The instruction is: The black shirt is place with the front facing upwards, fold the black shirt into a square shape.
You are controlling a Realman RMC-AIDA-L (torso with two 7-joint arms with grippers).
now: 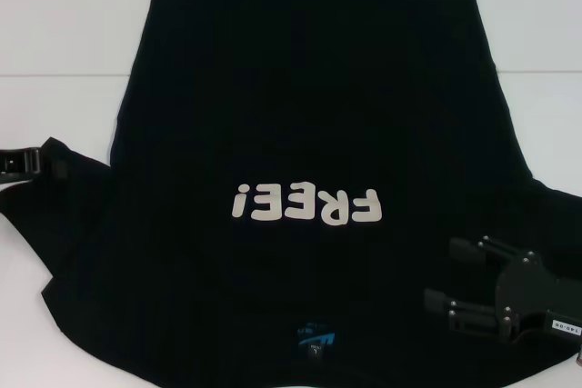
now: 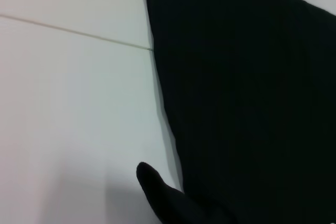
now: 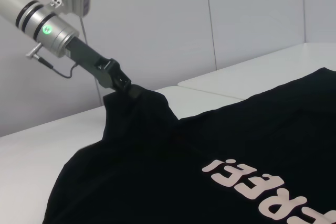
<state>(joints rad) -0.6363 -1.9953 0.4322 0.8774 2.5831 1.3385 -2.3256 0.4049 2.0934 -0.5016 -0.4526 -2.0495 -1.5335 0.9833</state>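
Observation:
The black shirt (image 1: 309, 106) lies spread on the white table (image 1: 64, 24), front up. Its off-white "FREE!" lettering (image 1: 305, 203) reads upside down from the head view, and the blue neck label (image 1: 314, 338) is at the near edge. At the far left, my left gripper (image 1: 36, 162) is shut on the left sleeve. In the right wrist view, this left gripper (image 3: 123, 83) holds the sleeve pulled up into a peak. My right gripper (image 1: 441, 273) hovers open over the shirt's near right shoulder. The left wrist view shows the shirt's side edge (image 2: 163, 93).
A thin seam (image 1: 55, 74) crosses the table behind the left sleeve. A pale wall (image 3: 173, 19) stands beyond the table in the right wrist view. Bare white table shows to the left and right of the shirt's hem end.

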